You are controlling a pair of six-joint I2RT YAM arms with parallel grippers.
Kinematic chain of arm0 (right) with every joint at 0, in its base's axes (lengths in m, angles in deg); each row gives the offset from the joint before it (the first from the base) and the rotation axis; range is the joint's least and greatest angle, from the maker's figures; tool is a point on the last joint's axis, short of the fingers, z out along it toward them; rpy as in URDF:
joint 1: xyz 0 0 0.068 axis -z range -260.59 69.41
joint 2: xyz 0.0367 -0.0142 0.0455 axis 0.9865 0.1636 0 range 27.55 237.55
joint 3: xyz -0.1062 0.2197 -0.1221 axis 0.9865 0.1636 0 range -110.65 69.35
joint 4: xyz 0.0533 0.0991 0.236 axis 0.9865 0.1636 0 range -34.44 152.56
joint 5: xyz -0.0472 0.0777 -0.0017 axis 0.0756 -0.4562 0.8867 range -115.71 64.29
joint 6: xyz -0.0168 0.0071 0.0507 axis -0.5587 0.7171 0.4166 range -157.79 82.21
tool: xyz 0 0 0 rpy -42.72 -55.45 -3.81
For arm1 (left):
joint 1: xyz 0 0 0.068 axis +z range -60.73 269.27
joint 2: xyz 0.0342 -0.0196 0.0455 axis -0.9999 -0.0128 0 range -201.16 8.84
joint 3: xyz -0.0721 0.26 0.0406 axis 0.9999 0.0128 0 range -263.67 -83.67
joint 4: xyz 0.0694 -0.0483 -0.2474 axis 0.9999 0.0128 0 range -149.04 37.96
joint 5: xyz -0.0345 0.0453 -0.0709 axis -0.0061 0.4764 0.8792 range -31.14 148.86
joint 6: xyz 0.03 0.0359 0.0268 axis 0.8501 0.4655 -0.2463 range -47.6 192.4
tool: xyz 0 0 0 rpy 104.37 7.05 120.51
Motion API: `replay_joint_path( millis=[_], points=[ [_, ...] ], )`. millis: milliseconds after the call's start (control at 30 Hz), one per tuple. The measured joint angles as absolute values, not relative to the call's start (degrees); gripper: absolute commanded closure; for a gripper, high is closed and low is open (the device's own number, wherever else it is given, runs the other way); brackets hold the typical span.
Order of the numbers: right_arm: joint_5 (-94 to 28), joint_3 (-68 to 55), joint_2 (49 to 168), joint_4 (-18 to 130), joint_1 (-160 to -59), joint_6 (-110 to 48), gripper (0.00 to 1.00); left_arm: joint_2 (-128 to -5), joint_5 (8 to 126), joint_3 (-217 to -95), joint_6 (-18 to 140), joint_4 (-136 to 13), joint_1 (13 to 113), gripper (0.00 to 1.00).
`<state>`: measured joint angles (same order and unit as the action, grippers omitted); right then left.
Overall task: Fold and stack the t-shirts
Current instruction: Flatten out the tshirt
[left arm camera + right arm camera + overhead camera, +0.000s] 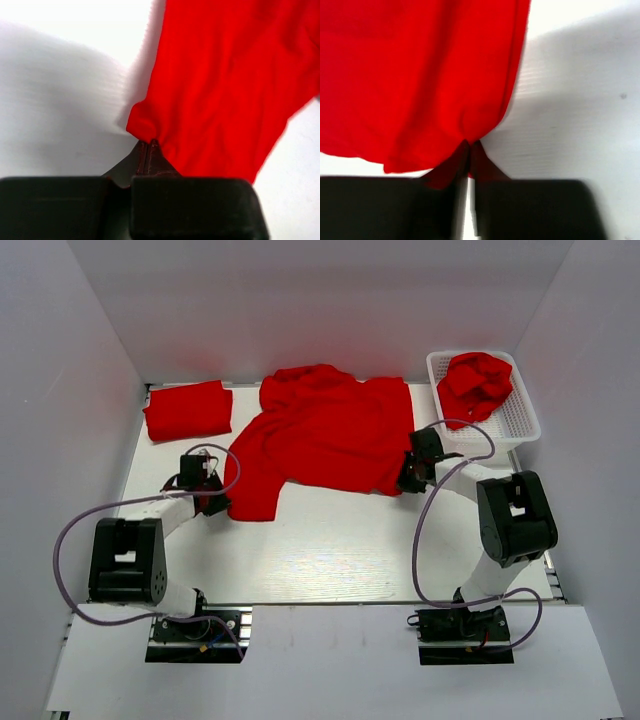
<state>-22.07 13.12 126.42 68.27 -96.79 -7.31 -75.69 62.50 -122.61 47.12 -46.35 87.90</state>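
A red t-shirt [320,435] lies spread out, somewhat rumpled, in the middle of the white table. My left gripper [212,502] is shut on its lower left corner; the left wrist view shows the fingers [149,155] pinching a fold of the cloth [225,85]. My right gripper [408,480] is shut on the lower right corner; the right wrist view shows the cloth [420,80] bunched at the fingertips [470,147]. A folded red t-shirt [188,410] lies at the back left. Another crumpled red t-shirt [474,383] sits in the basket.
A white plastic mesh basket [520,415] stands at the back right, just behind my right arm. White walls enclose the table on three sides. Purple cables loop off both arms.
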Motion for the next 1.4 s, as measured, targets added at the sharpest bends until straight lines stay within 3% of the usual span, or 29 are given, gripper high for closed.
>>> replay_joint_path(
  millis=[233, 433, 667, 1033, 1400],
  points=[
    [-21.48, 20.64, 119.76, 64.11, -96.77, -6.74, 1.0, -63.96, 69.65, -117.5, 47.53, -47.4, 87.7, 1.0],
    [-15.8, 23.83, 104.35, 67.92, -96.77, -7.17, 1.0, -49.53, 76.51, -114.37, 46.35, -44.95, 86.3, 1.0],
    [-9.13, 24.13, 86.73, 73.84, -96.73, -9.47, 1.0, -32.87, 75.55, -117.76, 45.79, -37.65, 86.02, 1.0],
    [-5.46, 18.47, 79.63, 75.74, -96.73, -14.43, 1.0, -30.86, 74.46, -126.13, 46.05, -38.87, 86.02, 1.0],
    [-9.57, 23.48, 79.96, 88.27, -96.73, -9.75, 1.0, -31.56, 77.32, -126.06, 46.05, -23.97, 86.02, 1.0]
  ],
)
